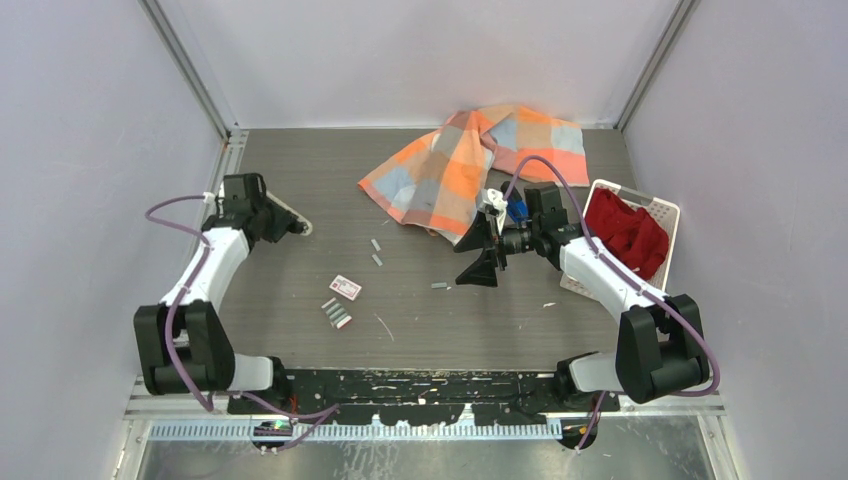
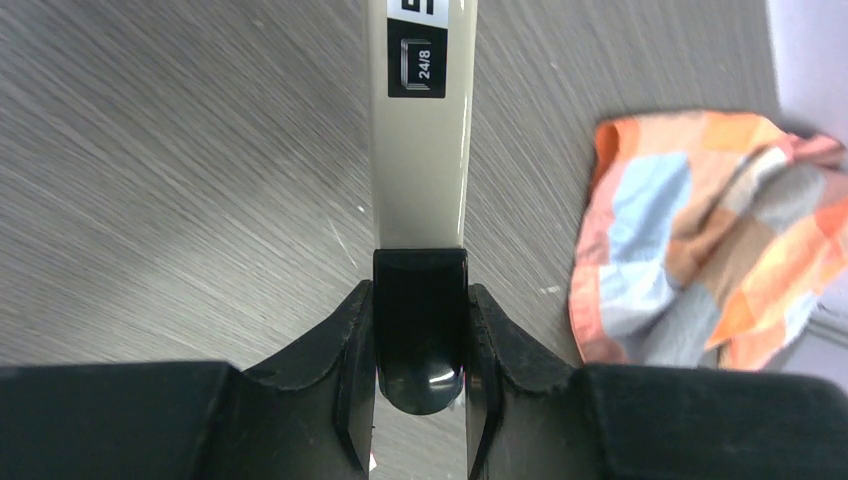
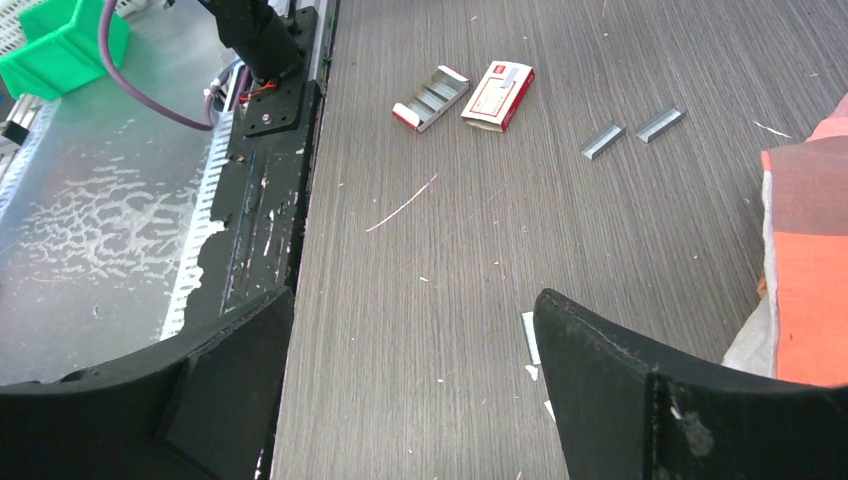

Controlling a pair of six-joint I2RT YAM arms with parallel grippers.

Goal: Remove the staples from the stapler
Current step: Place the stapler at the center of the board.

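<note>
A cream-white stapler (image 2: 420,150) with a black rear end and a "24/8" label is held up above the table, also seen at the left as the stapler (image 1: 296,226). My left gripper (image 2: 420,345) is shut on that black rear end. Short silver staples (image 1: 377,252) lie loose mid-table, and another strip of staples (image 1: 440,286) lies further right. In the right wrist view two staples (image 3: 630,132) lie ahead. My right gripper (image 3: 410,380) hangs open over bare table with nothing between its fingers, its place overhead being the right gripper (image 1: 482,257).
A white-and-red packet (image 3: 498,96) lies beside its inner tray (image 3: 430,98), which holds several strips. An orange-and-blue checked cloth (image 1: 475,165) lies at the back. A white basket (image 1: 665,212) with a red cloth stands at the right. A green bin (image 3: 60,45) sits off the table.
</note>
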